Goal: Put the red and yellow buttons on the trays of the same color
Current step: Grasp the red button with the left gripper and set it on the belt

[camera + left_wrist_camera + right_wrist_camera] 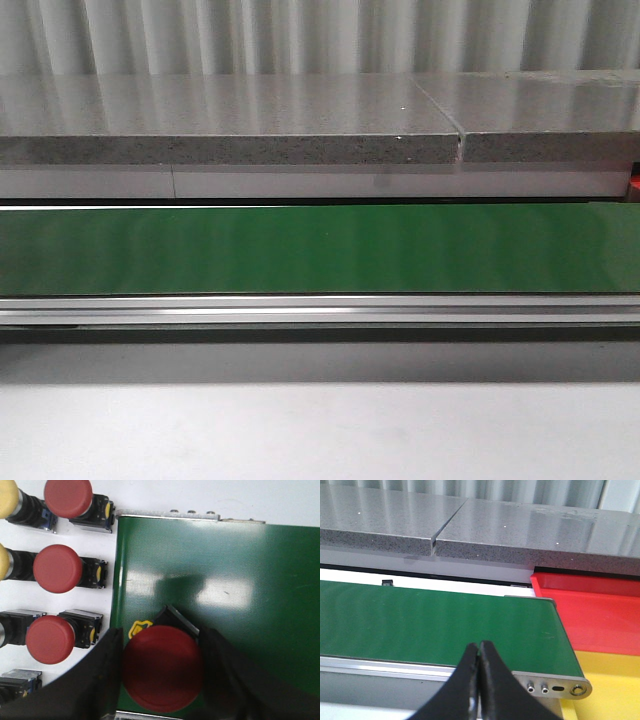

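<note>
Red button (162, 669) between the left pincer's (162, 680) fingers, over green belt (240, 590).

Left gripper (162, 672) fingers clamped either side of a red button (162, 669), right gripper (479, 677) fingertips pressed together

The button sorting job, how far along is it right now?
Nothing looks finished: the visible parts of the red plastic tray and the yellow plastic tray are bare. In hand: the left claw is shut on a red mushroom-head push button over the green conveyor belt. Left: several red and yellow buttons still wait beside the belt. The right claw is shut and empty.
</note>
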